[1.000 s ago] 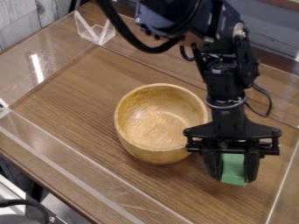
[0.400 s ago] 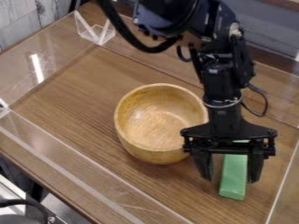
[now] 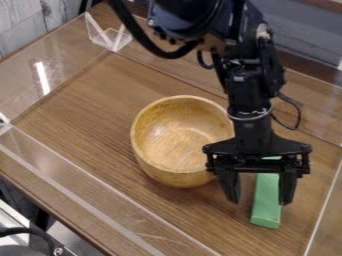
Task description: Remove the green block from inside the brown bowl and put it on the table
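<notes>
No writing could be read. The green block point(image 3: 266, 205) lay flat on the wood-grain tabletop point(image 3: 147, 215), below the black gripper point(image 3: 257, 185), its long axis running from the gripper toward the camera; the fingers stood apart.

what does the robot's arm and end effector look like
The arm is black, with blocky, jointed segments and a dark cable looping beside it. The end effector is black too, with a wide, ridged body and two slim fingers. No readable markings show.
</notes>
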Robot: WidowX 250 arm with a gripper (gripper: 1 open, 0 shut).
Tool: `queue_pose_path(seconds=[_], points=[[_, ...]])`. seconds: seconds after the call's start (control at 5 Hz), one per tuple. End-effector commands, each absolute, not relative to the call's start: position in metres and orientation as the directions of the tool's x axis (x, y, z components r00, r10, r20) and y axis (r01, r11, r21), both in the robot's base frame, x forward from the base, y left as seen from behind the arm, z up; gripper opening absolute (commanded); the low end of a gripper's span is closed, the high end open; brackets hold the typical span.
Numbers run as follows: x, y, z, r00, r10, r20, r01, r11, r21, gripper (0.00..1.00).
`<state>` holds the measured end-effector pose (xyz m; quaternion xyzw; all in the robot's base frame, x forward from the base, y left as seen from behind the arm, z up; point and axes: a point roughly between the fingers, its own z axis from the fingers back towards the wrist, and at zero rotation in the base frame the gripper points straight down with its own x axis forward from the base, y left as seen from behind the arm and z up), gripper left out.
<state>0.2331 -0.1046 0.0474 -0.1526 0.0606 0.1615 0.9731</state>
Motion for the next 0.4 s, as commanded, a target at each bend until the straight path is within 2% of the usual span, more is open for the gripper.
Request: queue_pose_path(seconds=[0.0,0.2], points=[[0.2380,-0.1025,0.0548,0.943,0.304,-0.138,-0.332,0.894,-0.300,1.00],[0.2389,-0.1004,0.0532,0.942,0.309,-0.134,-0.336,0.892,-0.302,1.00]])
